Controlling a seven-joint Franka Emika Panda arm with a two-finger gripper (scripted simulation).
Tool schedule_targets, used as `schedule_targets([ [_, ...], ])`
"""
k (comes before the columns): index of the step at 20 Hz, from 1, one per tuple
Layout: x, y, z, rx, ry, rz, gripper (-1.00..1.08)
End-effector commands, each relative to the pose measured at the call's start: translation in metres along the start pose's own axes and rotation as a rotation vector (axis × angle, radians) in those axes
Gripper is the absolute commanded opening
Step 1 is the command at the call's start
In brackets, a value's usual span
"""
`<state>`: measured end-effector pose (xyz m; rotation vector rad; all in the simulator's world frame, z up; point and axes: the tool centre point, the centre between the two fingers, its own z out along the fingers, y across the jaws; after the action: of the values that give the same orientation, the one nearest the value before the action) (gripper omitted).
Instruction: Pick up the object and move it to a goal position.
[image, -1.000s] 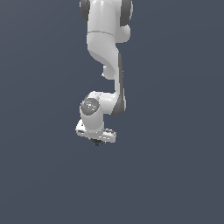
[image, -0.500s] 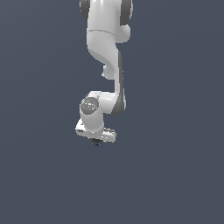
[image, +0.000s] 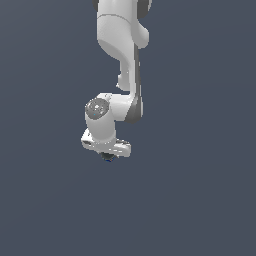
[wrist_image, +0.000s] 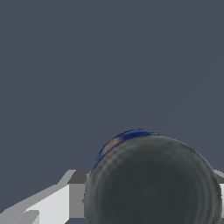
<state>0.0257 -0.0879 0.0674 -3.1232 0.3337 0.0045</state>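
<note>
Item: one white arm (image: 122, 60), reaching down over a plain grey desk (image: 200, 190).
Gripper (image: 107, 156): pointed downward, closed on the can, fingers on either side of it.
Can (wrist_image: 151, 183): small, round, dark ringed top, blue side with reddish mark; sits between the fingers (wrist_image: 52, 203), largely hidden under the hand in the exterior view.

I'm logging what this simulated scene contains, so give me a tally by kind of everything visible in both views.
Robot arm: 1
Gripper: 1, white
Can: 1, dark top, blue printed side with reddish marks, seen close between the gripper's fingers
Total: 3
</note>
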Motion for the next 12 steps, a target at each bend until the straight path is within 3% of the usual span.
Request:
schedule_targets([
  [1, 0.0, 0.003, -0.023, 0.0, 0.002, 0.0, -1.0],
  [12, -0.001, 0.024, -0.151, 0.001, 0.002, 0.001, -1.0],
])
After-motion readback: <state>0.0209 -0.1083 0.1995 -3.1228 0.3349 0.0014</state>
